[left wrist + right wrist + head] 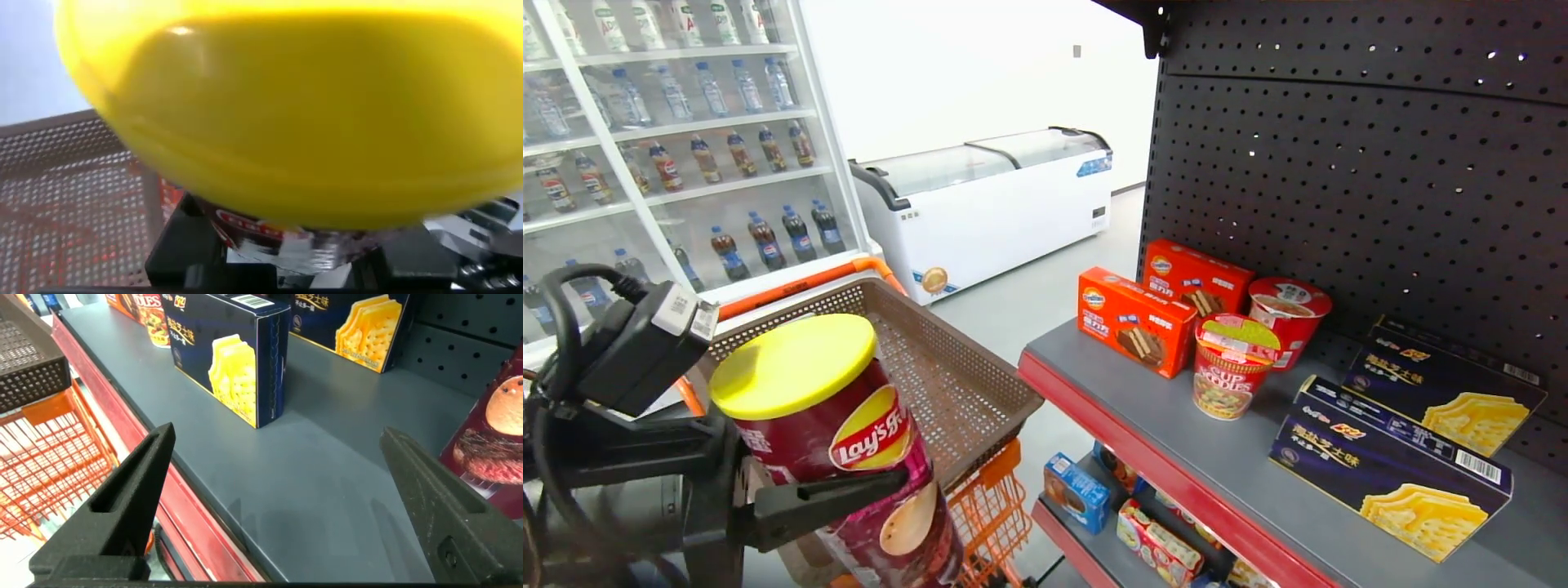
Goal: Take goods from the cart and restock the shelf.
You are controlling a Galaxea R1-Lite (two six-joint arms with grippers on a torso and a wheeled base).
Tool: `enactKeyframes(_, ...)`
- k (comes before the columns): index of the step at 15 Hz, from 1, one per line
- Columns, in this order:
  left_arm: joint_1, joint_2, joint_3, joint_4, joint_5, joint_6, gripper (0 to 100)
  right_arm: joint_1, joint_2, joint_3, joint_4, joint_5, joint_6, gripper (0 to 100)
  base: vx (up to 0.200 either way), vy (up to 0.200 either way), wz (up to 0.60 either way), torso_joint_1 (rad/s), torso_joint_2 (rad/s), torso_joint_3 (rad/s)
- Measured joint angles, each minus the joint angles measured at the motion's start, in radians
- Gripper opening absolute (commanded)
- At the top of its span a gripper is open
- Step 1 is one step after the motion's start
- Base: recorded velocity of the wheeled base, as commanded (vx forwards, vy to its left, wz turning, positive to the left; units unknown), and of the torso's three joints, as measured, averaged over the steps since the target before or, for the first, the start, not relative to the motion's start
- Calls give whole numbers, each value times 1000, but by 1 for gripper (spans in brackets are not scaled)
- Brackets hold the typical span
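A dark red chips can with a yellow lid is held upright at the lower left, my left gripper shut on its body. In the left wrist view the lid looms over the can. Behind it stands the cart's brown mesh basket. To the right, the grey shelf board carries orange biscuit boxes, cup noodles and dark blue cracker boxes. My right gripper hangs open above bare shelf board, near a cracker box.
A black pegboard backs the shelf. A lower shelf holds small packs. The cart's orange wire frame sits beside the shelf's red edge. A reddish pack stands on the shelf. A drinks fridge and a chest freezer stand behind.
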Motion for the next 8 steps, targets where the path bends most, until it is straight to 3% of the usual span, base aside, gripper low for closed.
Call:
enactKeyframes(2, -45, 3, 4, -2, -3, 1, 0, 0, 0, 0, 0, 0, 0, 100, 0, 0, 0, 0, 0, 0)
enactKeyframes(8, -93, 44, 3, -48, -23, -1, 0, 0, 0, 0, 0, 0, 0, 100, 0, 0, 0, 0, 0, 0)
